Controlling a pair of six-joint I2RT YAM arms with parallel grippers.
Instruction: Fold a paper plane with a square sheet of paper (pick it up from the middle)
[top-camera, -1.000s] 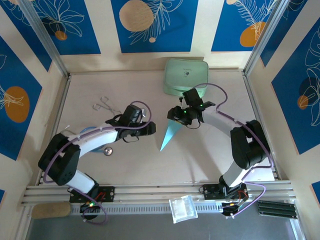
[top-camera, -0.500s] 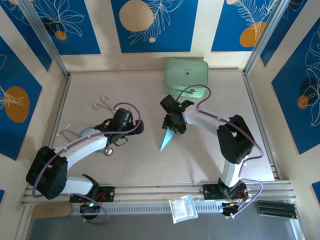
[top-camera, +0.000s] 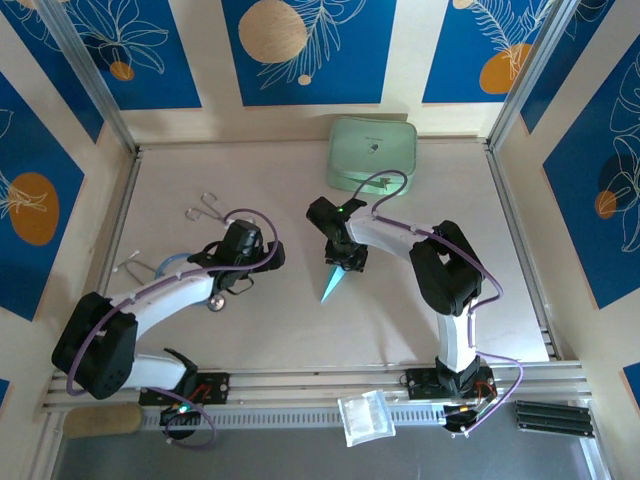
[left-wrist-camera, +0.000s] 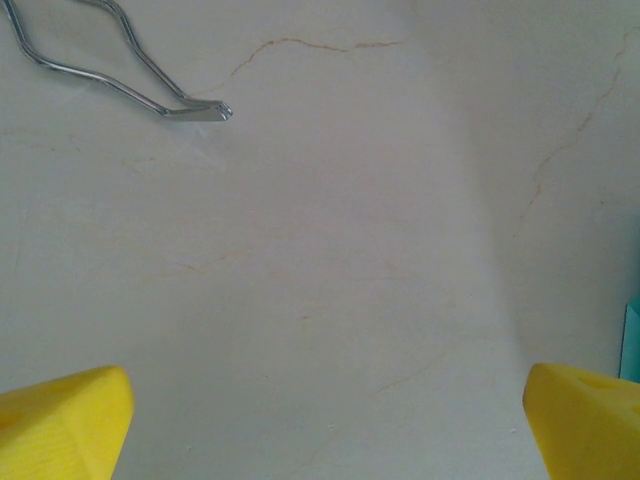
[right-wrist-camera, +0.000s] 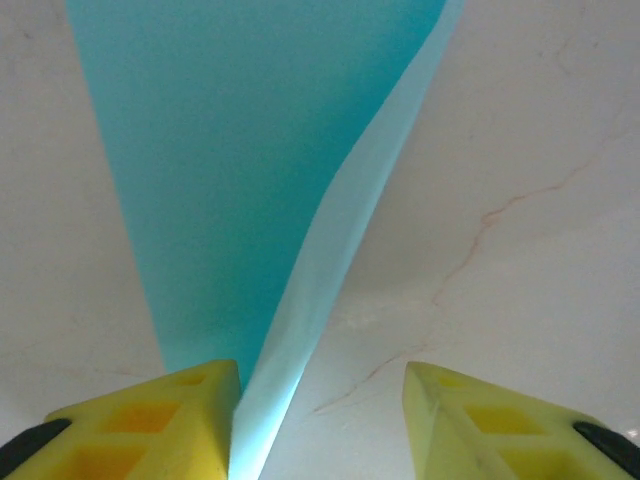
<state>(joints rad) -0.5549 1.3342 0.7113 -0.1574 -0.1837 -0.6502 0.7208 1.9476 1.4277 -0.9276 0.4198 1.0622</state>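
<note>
The paper plane (top-camera: 332, 283) lies on the table as a narrow sky-blue dart, its tip pointing toward the near edge. My right gripper (top-camera: 345, 258) stands over its wide end. In the right wrist view the plane (right-wrist-camera: 250, 150) runs away from the fingers. Its paler upright fold (right-wrist-camera: 350, 230) rises just beside the left finger (right-wrist-camera: 150, 420). The right finger (right-wrist-camera: 500, 420) is well apart from it, so my right gripper (right-wrist-camera: 320, 420) is open. My left gripper (top-camera: 272, 256) hovers over bare table left of the plane. In its own view my left gripper (left-wrist-camera: 325, 420) is wide open and holds nothing.
A mint-green case (top-camera: 372, 152) sits at the back, behind the right arm. Metal forceps (top-camera: 208, 210) lie at the left, seen as forceps (left-wrist-camera: 120, 80) ahead of the left gripper. A small metal disc (top-camera: 215, 302) lies beside the left arm. A plastic bag (top-camera: 365, 415) rests on the front rail.
My right gripper moved toward the near edge and down over the plane's wide end, hiding more of it. My left gripper drew back to the left and opened wider.
</note>
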